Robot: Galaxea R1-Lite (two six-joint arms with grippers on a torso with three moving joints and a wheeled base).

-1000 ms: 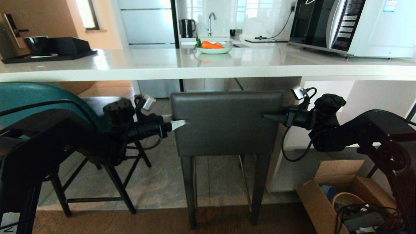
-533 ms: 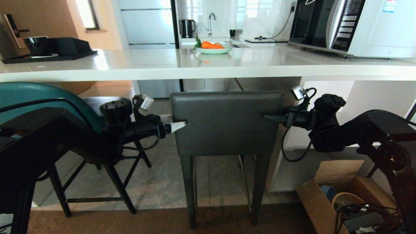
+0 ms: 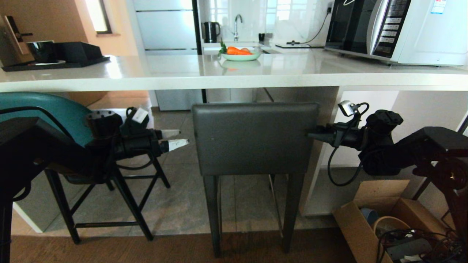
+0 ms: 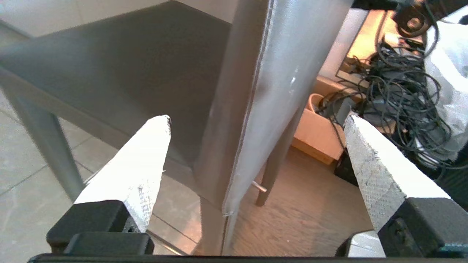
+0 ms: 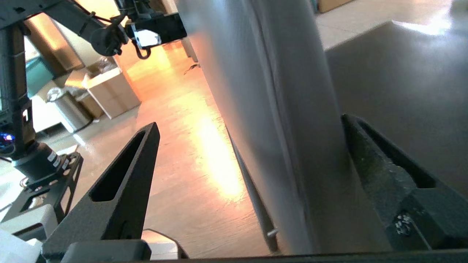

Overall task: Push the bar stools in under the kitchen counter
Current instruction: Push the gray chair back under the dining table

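Head view: left gripper wide open beside grey stool; right gripper open astride its backrest edge.

Two matte black robot arms enter from the lower left and lower right of the head view, each with a round black knob-like joint housing and a small silver-grey camera module on top near the wrist, and looped black cables hanging beneath. The left gripper ends in two pointed white fingers with a woven, mesh-like texture, set in black blocks. The right gripper has pointed black fingers with long slots cut through them and a small screw at one base.
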